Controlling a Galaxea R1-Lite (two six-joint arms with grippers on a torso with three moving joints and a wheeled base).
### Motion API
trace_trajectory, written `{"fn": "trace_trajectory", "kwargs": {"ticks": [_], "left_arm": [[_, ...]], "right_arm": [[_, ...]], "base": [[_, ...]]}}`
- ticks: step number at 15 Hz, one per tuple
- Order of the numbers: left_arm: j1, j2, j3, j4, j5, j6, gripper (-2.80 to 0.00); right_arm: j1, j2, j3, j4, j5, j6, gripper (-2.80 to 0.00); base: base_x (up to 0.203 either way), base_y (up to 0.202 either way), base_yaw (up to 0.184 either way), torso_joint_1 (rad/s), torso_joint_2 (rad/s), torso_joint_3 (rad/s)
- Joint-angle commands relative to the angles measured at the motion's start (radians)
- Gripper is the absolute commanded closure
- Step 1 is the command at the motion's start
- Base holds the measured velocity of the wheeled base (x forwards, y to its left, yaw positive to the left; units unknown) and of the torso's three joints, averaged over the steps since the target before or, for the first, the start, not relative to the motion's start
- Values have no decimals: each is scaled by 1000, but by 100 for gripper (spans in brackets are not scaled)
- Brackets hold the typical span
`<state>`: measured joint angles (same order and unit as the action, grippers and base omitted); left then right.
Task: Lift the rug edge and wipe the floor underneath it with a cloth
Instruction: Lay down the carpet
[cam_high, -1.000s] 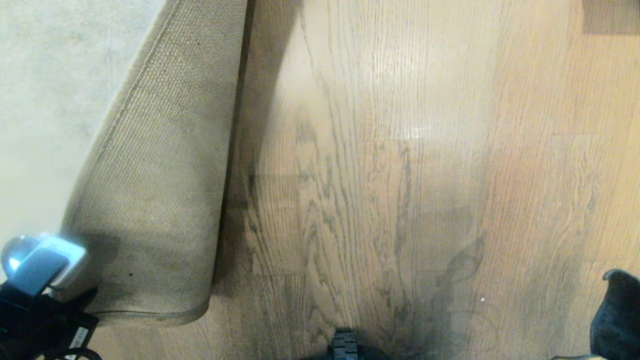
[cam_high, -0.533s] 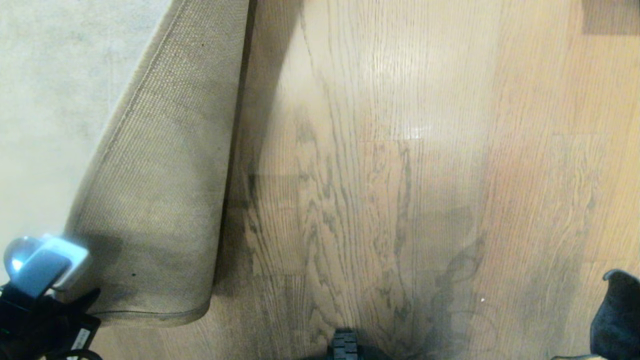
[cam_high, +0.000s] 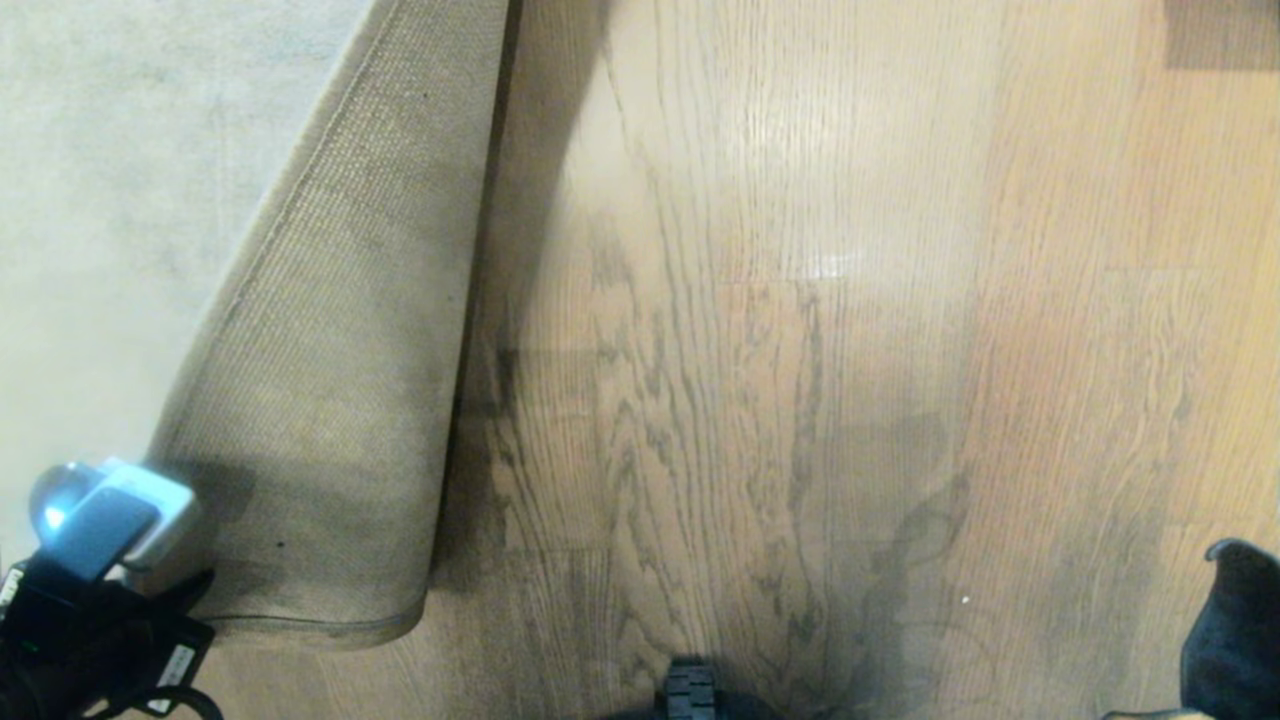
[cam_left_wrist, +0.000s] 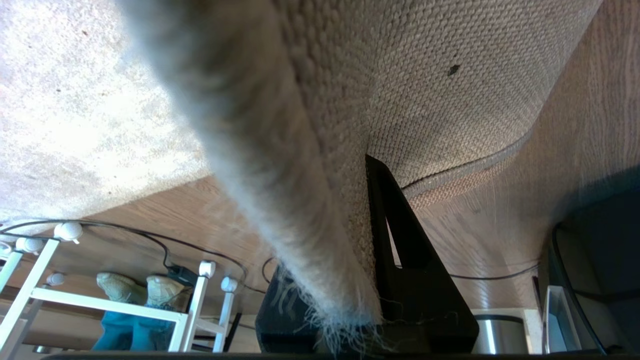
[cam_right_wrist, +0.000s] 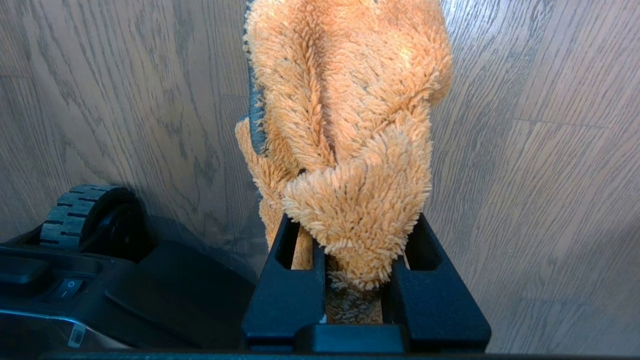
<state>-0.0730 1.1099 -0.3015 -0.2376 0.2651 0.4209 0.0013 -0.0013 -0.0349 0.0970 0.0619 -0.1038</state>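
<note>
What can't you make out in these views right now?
- Left gripper: in the left wrist view the rug edge covers one finger.
- Floor beneath the folded rug: hidden in the head view.
- Cloth: missing from the head view; the right gripper is outside it.

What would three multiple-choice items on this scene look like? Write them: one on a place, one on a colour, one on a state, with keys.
1. The folded-back rug edge lies
A. left of the bare floor
B. right of it
C. out of view

2. The cloth is
A. blue
B. orange
C. white

3. The left gripper is
A. open and empty
B. clamped on the cloth
C. clamped on the rug edge

Key: 1 A, the tan backing is at the head view's left. 2 B, fuzzy orange pile in the right gripper. 3 C, its fingers pinch the hem.
</note>
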Motion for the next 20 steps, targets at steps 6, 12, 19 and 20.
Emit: {"fn": "trace_trajectory", "kwargs": {"ticks": [6, 12, 19, 20], "left_arm": [[-27, 18, -5, -2, 2, -9, 0], [-45, 19, -19, 0, 3, -18, 0], [-71, 10, -21, 3, 8, -54, -280], [-71, 8, -22, 1, 7, -55, -280]], "right_arm": [[0, 1, 0, 1, 1, 0, 0], [0, 1, 0, 0, 1, -1, 0], [0, 1, 0, 0, 1, 0, 0], [0, 1, 0, 1, 1, 0, 0]], "base": [[0, 0, 0, 0, 0, 0], [0, 0, 0, 0, 0, 0], [0, 0, 0, 0, 0, 0], [0, 0, 0, 0, 0, 0]]}}
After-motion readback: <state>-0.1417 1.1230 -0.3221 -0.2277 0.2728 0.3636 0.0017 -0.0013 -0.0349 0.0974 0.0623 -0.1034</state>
